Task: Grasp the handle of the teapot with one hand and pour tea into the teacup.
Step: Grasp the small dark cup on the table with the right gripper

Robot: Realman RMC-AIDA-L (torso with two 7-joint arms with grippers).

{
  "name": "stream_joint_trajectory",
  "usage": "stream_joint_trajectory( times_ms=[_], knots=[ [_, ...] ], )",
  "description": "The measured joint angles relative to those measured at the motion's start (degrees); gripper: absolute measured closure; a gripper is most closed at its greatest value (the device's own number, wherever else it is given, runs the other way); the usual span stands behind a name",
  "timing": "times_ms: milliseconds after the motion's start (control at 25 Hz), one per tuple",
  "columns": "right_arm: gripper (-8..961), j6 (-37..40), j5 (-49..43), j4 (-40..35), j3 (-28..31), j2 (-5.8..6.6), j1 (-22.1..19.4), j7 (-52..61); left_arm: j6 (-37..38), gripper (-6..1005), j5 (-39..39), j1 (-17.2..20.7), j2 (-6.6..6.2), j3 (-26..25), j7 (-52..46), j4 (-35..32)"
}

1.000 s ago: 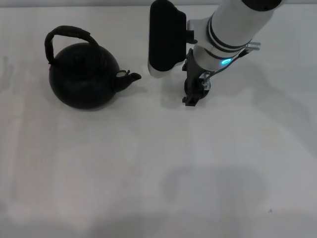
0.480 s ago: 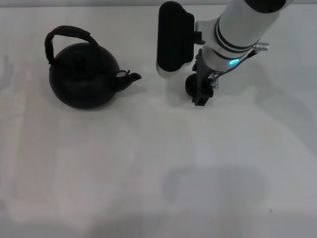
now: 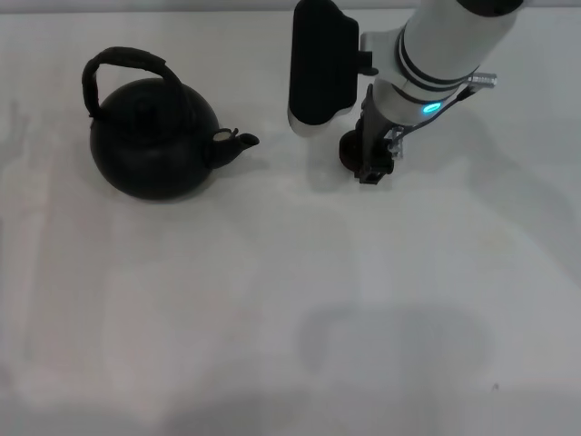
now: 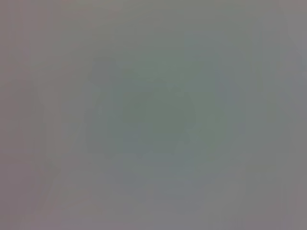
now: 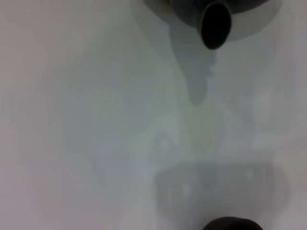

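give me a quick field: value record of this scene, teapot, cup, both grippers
teapot: upright on the table, spout pointing toward the robot's right
handle: arched over the pot, ungrasped
teacup: right of the spout, apart from the pot, partly hidden by the gripper
right gripper: at the teacup, finger state unclear
left gripper: not in view

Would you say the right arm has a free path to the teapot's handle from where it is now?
Not directly. The right gripper hangs by the teacup, and the cup sits between it and the teapot. The handle arches uncovered on the pot's far side.
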State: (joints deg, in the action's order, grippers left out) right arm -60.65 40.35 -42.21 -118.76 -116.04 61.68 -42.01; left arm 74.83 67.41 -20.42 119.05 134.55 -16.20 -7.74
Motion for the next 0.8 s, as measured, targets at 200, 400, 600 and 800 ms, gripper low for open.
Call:
stream_joint_trajectory(
  times_ms=[200,400,600,800],
  knots=[
    [276,-1.5,0.0,-1.9,1.2,0.08,-0.3,-0.6,0.0,138,0.0,0.0,0.05,0.1,0.0,0.0],
    [527,-2.3,0.0,-2.8,2.5,0.15,-0.7,-1.1,0.0,138,0.0,0.0,-0.01,0.1,0.0,0.0],
    [556,-2.6,0.0,-2.9,2.5,0.09,-0.8,-1.2,0.0,138,0.0,0.0,-0.03,0.0,0.0,0.0],
    [569,-4.1,0.0,-3.0,2.2,-0.12,-0.6,-1.2,0.0,138,0.0,0.0,-0.09,-0.2,0.0,0.0]
  ],
)
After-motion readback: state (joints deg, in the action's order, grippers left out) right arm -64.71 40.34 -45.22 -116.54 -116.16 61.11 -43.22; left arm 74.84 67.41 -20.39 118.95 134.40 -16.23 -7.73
